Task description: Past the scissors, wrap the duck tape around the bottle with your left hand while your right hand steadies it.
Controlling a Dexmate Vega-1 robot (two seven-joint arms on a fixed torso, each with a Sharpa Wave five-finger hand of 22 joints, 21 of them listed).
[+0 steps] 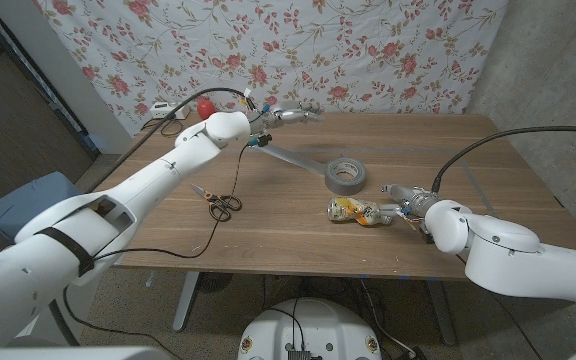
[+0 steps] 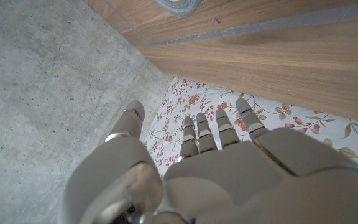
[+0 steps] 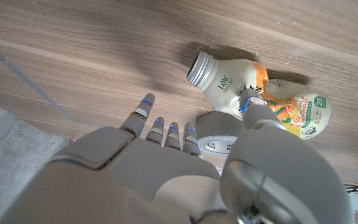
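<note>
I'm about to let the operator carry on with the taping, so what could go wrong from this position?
1. The bottle lies on its side with the right hand only at one end; it could roll or slide when tape is pulled.
2. The left hand is raised near the table's far edge, away from the tape roll; reaching back, its arm could sweep the scissors.
3. The bottle has no cap, so any leftover liquid might spill.

The scissors point(image 1: 219, 201) lie left of the bottle point(image 1: 361, 212); the tape roll point(image 1: 345, 174) sits behind the bottle, toward the table's point(image 1: 268, 235) middle.
</note>
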